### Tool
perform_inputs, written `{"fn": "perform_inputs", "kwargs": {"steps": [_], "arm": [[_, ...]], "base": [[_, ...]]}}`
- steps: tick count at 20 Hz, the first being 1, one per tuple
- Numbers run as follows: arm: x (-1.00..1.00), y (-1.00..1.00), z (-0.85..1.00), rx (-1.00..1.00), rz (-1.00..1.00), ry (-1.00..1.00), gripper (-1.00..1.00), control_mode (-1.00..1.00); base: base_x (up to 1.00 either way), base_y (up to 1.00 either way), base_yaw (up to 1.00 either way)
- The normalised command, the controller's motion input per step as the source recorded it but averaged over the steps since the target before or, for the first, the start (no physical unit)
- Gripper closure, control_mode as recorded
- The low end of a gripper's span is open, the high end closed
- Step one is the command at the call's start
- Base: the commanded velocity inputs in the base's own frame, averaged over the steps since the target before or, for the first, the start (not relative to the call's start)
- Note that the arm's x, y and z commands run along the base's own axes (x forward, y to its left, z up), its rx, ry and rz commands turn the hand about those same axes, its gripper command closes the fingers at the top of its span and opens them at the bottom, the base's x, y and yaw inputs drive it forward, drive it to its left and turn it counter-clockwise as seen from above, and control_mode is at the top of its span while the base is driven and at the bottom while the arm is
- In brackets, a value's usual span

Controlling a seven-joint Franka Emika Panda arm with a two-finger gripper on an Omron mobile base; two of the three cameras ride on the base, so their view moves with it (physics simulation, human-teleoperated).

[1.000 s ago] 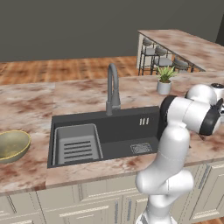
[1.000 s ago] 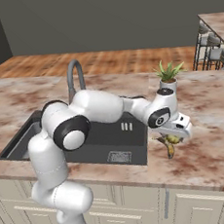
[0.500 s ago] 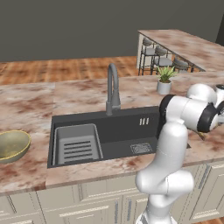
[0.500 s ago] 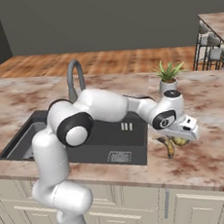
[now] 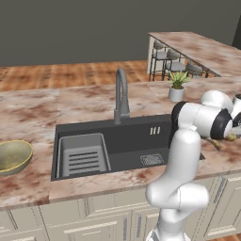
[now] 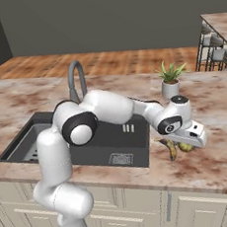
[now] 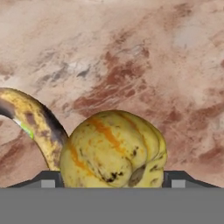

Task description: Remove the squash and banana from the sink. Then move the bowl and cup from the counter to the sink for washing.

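The banana (image 7: pixel 33 126) lies out of the sink (image 5: pixel 136 141) on the marbled tabletop (image 6: pixel 219 159) to its right, with the squash held just above the stone, the banana's curve pressed against the squash at about nine o'clock in the hand view, so the first half of the job looks nearly done as far as these two go. The gripper (image 6: pixel 192 136) hangs low over the pair with its jaws spread wide on either side of the squash; I judge it to be still gripping and lowering it rather than letting go, since the ball looks to be held between the fingers, just above the stone. Putting them here makes sense: clear of the basin, yet short of the potted plant (image 6: pixel 170 82) that stands at about twelve o'clock from them in the right base view. The fruit is near the front edge of the tabletop, and a round squash could roll if nudged on the way up, so a straight lift would be safest. Room is good above and toward the sink, where the faucet (image 5: pixel 121 94) is the one tall obstacle. The bowl (image 5: pixel 13 156) waits far off on the left side of the sink, at about nine o'clock from it in the left base view, a long swing across.
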Motion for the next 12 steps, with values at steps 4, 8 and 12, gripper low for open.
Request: {"fn": "perform_inputs", "kwargs": {"steps": [4, 8, 12], "arm": [[0.00, -0.05, -0.23, 0.00, 0.00, 0.00, 1.00, -1.00], [0.03, -0.04, -0.26, 0.00, 0.00, 0.01, 1.00, -1.00], [0.12, -0.14, -0.20, 0.00, 0.00, 0.04, 1.00, -1.00]], "base": [[0.00, 0.00, 0.00], [0.00, 0.00, 0.00], [0.00, 0.00, 0.00]]}}
